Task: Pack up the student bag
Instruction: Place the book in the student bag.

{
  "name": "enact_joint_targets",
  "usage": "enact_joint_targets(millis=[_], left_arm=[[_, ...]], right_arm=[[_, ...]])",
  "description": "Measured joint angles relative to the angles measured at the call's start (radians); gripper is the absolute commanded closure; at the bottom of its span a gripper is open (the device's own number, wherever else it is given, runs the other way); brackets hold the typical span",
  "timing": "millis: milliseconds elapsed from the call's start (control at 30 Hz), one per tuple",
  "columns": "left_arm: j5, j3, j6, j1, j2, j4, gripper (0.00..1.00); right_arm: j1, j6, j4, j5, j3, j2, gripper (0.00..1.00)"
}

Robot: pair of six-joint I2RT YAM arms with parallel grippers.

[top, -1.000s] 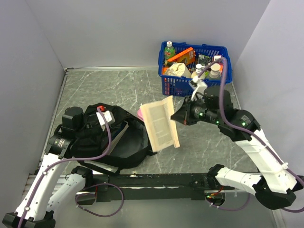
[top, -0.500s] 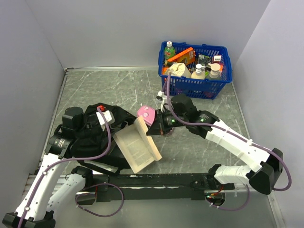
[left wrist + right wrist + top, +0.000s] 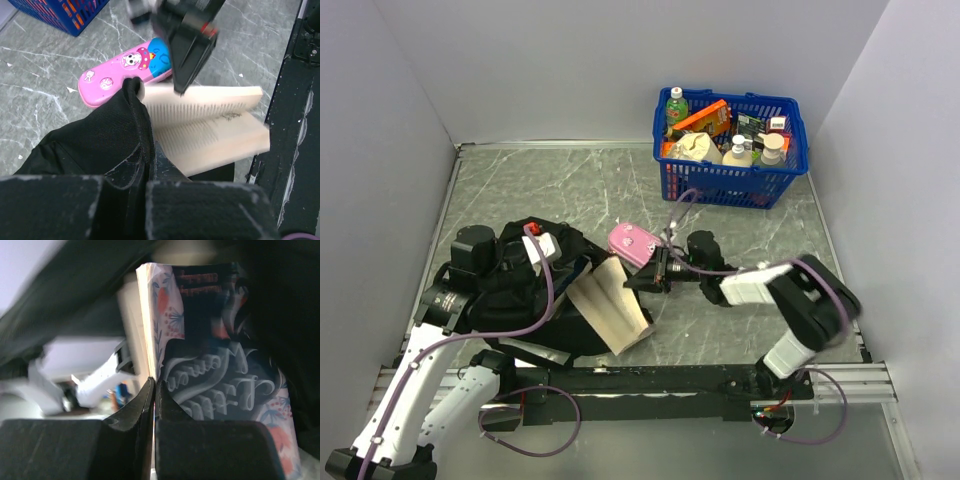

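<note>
At the mouth of the student bag (image 3: pixel 520 290), which lies on the table (image 3: pixel 570 190) before the left arm, a book (image 3: pixel 612 305) stands tilted with its lower part at the opening. It is pinched by the right jaws on a thin edge by the cover. The bag's rim is clenched in the left jaws and held up.

The step in hand is judged to be the sliding-in of the book. The rim should be kept raised and taut. The book should be laid flatter and pushed deep along the lining, and let go only once most of it is inside. Since the pages are fanned open, a loose leaf could catch on the rim.

Just beside the bag's far edge, close under the right arm, lies a pink pencil case (image 3: pixel 634 243), which could be knocked. Whether it touches the fabric cannot be told. A blue basket (image 3: pixel 720 185) stands well apart beyond the bag, out of the way.
</note>
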Motion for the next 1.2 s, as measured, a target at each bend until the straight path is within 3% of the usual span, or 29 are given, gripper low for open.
enact_joint_targets(millis=[100, 133, 200, 233, 300, 333, 400, 567, 767, 933, 1200], left_arm=[[0.001, 0.000, 0.001, 0.000, -0.004, -0.003, 0.99], [0.001, 0.000, 0.001, 0.000, -0.005, -0.005, 0.99], [0.000, 0.000, 0.001, 0.000, -0.007, -0.007, 0.99], [0.000, 0.000, 0.001, 0.000, -0.008, -0.007, 0.99], [0.000, 0.000, 0.001, 0.000, -0.009, -0.007, 0.99], [0.000, 0.000, 0.001, 0.000, -0.009, -0.007, 0.99], [0.000, 0.000, 0.002, 0.000, -0.009, -0.008, 0.99], [0.000, 0.000, 0.002, 0.000, -0.009, -0.007, 0.99], [0.000, 0.000, 0.006, 0.000, -0.009, -0.008, 0.99], [0.001, 0.000, 0.020, 0.000, -0.008, -0.011, 0.99], [0.000, 0.008, 0.023, 0.000, -0.006, -0.015, 0.99]], right_arm=[[0.016, 0.039, -0.017, -0.056, 0.049, 0.106, 1.00], [0.037, 0.008, -0.050, -0.063, 0.090, 0.105, 0.78], [0.098, -0.089, -0.190, -0.053, 0.229, 0.097, 0.54], [0.120, -0.132, -0.239, -0.045, 0.283, 0.095, 0.37], [0.154, -0.222, -0.332, -0.023, 0.352, 0.076, 0.27], [0.160, -0.261, -0.379, -0.008, 0.365, 0.058, 0.14], [0.161, -0.333, -0.474, 0.027, 0.375, 0.018, 0.04], [0.155, -0.481, -0.739, 0.174, 0.380, -0.064, 0.00], [0.097, -0.462, -0.939, 0.295, 0.275, -0.267, 0.00], [0.050, -0.353, -0.983, 0.285, 0.068, -0.420, 0.00], [0.034, -0.180, -0.948, 0.134, -0.023, -0.373, 0.00]])
